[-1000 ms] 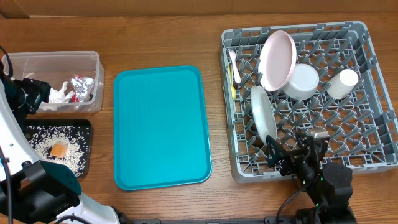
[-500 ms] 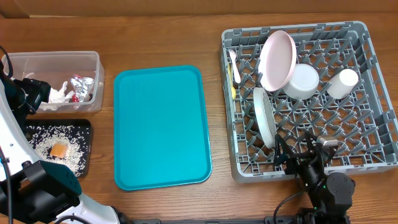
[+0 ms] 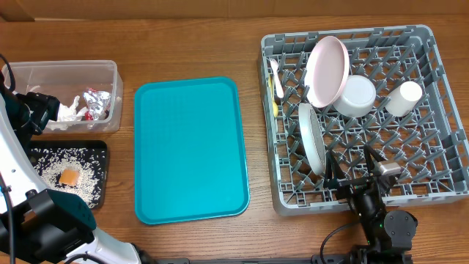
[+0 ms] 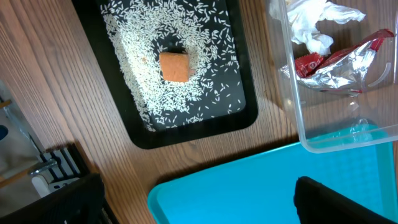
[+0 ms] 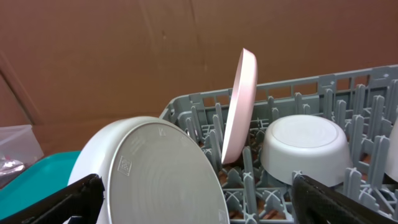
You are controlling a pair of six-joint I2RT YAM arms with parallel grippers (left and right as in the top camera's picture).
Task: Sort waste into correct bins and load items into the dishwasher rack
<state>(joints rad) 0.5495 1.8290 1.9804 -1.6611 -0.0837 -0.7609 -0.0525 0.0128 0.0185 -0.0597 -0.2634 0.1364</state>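
Note:
The grey rack (image 3: 440,147) holds an upright pink plate (image 3: 326,70), a white bowl (image 3: 357,95), a white cup (image 3: 407,97), cutlery (image 3: 275,77) and a grey-green plate (image 3: 311,138) on edge. My right gripper (image 3: 353,172) is open at the rack's front edge, just right of the grey-green plate (image 5: 155,174), with nothing in it. My left gripper (image 4: 199,211) is open and empty above the black tray's edge. The clear tub (image 3: 66,67) holds a napkin (image 3: 69,110) and foil wrapper (image 3: 97,103). The black tray (image 3: 102,158) holds rice (image 3: 51,165) and an orange cube (image 3: 69,177).
A flat teal tray (image 3: 190,150) lies between the bins and the rack. The left arm's base sits at the front left corner, the right arm's base in front of the rack. Brown cardboard stands behind the rack in the right wrist view.
My right gripper has moved slightly to the right, away from the grey-green plate, which now stands in the rack by itself. The left arm has not moved.

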